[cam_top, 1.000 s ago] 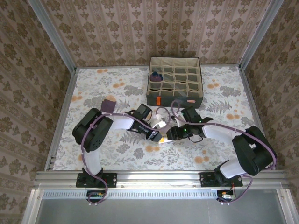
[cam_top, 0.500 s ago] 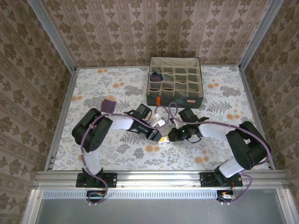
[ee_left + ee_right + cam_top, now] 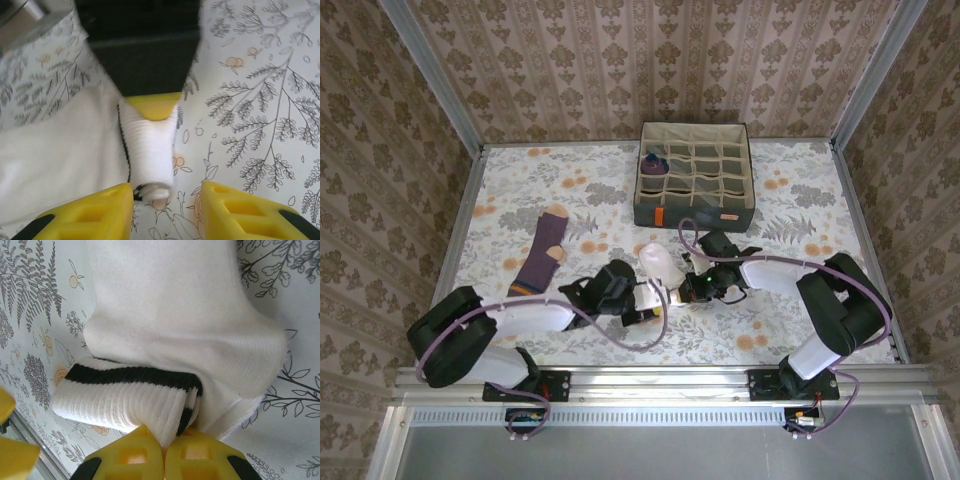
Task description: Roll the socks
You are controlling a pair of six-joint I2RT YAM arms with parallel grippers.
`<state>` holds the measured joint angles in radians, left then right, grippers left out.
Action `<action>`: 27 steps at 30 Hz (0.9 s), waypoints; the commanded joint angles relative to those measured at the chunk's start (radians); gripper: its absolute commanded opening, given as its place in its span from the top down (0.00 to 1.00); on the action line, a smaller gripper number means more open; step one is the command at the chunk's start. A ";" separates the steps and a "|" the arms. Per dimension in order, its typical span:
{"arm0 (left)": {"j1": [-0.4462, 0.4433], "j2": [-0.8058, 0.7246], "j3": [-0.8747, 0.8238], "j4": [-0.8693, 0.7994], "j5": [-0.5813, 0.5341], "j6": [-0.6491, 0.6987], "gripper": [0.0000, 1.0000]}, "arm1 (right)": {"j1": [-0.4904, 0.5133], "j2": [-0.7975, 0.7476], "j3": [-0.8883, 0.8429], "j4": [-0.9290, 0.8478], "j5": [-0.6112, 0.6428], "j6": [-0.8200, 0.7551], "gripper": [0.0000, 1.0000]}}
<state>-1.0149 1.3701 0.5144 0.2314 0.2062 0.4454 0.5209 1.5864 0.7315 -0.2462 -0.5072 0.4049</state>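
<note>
Socks lie apart on the flowered table. The grey box stands at the middle of the far edge, with a rolled purple sock in a cell along its left wall. A flat purple sock lies toward the left edge, its long axis running from near to far and slightly slanted.

Near the middle of the table is the white sock. Its foot stretches away toward the far edge and its dark-striped cuff is rolled up at the near end. The roll lies crosswise between the two arms. The right gripper has its yellow fingers pressed together, pinching one end of the rolled cuff. The left gripper is partly open at the roll's other end, a finger on either side, not touching the fabric.
</note>
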 commanded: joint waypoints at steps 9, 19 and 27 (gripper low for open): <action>-0.113 0.141 0.045 0.133 -0.249 0.251 0.61 | -0.004 0.039 0.026 -0.089 0.014 0.016 0.97; -0.115 0.276 0.097 0.106 -0.258 0.188 0.79 | -0.005 0.051 0.037 -0.104 -0.008 -0.004 0.94; -0.020 0.274 0.159 -0.115 0.028 0.051 1.00 | -0.024 -0.016 0.061 -0.144 0.005 -0.063 0.67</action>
<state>-1.0737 1.6287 0.6586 0.2588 0.0559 0.5789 0.5034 1.6070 0.7689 -0.3241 -0.5125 0.3801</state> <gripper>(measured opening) 0.017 0.301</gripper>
